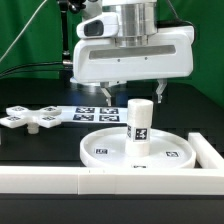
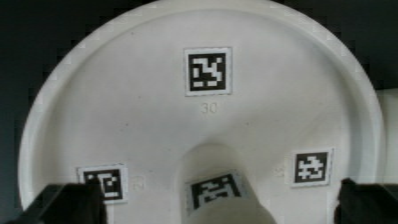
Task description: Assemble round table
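Black table, green backdrop. White post [image 1: 139, 122] stands in the round disc [image 1: 100, 150]; gripper [image 1: 131, 91] above, fingers apart, empty. A misaligned descent could topple the post.

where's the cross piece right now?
Exterior view: the cross piece stands on its short stem on the table at that view's far left, beside the marker board, apart from the disc.

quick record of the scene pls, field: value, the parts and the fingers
disc: lying flat, beside the border wall
post: upright on the disc, near its middle
cross piece: standing on its short stem on the table at the exterior view's left, apart from the disc
gripper: above the post, holding nothing
fingers: apart, touching no part
marker board: behind the disc
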Controlling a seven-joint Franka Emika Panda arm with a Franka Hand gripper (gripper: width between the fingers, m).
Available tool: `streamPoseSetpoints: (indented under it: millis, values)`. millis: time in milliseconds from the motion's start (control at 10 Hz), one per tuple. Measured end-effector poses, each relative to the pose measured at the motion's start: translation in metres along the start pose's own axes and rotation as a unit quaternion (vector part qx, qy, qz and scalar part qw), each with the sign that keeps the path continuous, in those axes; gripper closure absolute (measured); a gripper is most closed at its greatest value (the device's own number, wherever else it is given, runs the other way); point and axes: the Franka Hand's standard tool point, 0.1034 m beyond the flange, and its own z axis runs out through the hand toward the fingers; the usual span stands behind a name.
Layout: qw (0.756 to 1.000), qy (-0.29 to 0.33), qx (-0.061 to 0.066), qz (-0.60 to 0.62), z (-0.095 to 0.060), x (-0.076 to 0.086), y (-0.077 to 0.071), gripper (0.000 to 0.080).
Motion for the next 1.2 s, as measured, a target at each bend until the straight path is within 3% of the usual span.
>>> streamPoseSetpoints:
  millis: [100,400,600,1000,1100,1200]
  values:
    - [1.0,0.002,-0.002,-0.013,0.001,-0.001,0.006,0.0151]
    - [1.0,0.0,-0.024,-0.003,0.01,-0.024,0.071,0.0151]
    - [0.999,0.008,-0.033,-0.016,0.008,-0.025,0.11,0.0151]
    - [0.999,0.007,-0.032,-0.009,0.01,-0.025,0.106,0.0151]
    - [0.999,0.014,-0.036,-0.008,0.013,-0.029,0.113,0.0151]
    - [0.999,0.025,-0.048,-0.004,0.013,-0.036,0.129,0.0151]
